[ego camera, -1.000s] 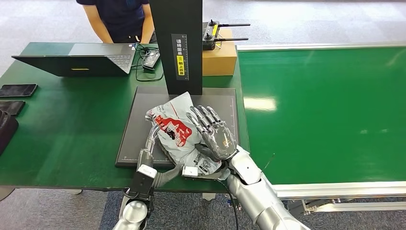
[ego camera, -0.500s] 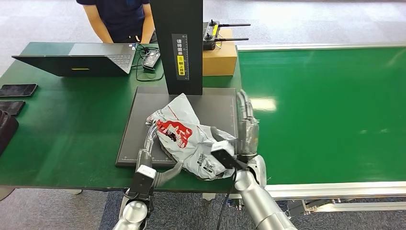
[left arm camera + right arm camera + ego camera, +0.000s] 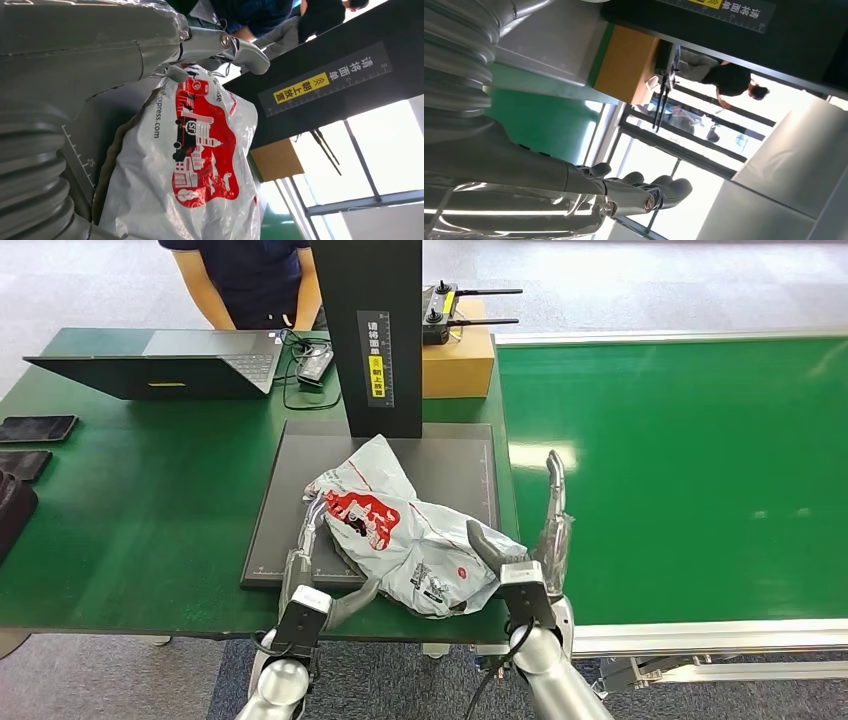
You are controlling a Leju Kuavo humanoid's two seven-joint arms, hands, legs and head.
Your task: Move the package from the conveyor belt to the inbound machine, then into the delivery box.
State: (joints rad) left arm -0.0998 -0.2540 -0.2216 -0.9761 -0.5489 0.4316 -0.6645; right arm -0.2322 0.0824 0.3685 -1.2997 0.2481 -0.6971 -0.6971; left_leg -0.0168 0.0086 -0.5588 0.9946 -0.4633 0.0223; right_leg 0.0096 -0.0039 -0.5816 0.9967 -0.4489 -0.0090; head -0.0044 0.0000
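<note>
Package: a crumpled grey plastic courier bag with a red printed picture (image 3: 400, 535) lay on the dark grey flat scanning platform of the inbound machine (image 3: 290, 480), its near end reaching over the platform's front edge onto the table.
Inbound machine: a black upright column (image 3: 368, 330) with a yellow label stood at the back of the platform; the bag's far corner lay just in front of its foot.
Left hand: the left hand (image 3: 312, 540) lay at the bag's left side, its fingers stretched along the platform and against the bag's edge; in the left wrist view the fingers (image 3: 235, 45) sat at the bag's upper border, the thumb on the other side. Whether it gripped the bag cannot be told.
Right hand: the right hand (image 3: 535, 540) stood edge-on just beside the bag's right end, fingers straight and pointing away from the robot, thumb (image 3: 488, 540) touching the bag's surface. It held nothing; the fingers (image 3: 644, 192) were extended side by side.
Conveyor: the wide green belt (image 3: 690, 470) ran to the right of the platform.
Table: a green table (image 3: 140, 500) carried an open dark laptop (image 3: 160, 365), a brown cardboard box (image 3: 458, 360) and a black phone (image 3: 36, 428).
Person: a person in a dark top (image 3: 250, 275) stood behind the laptop.
</note>
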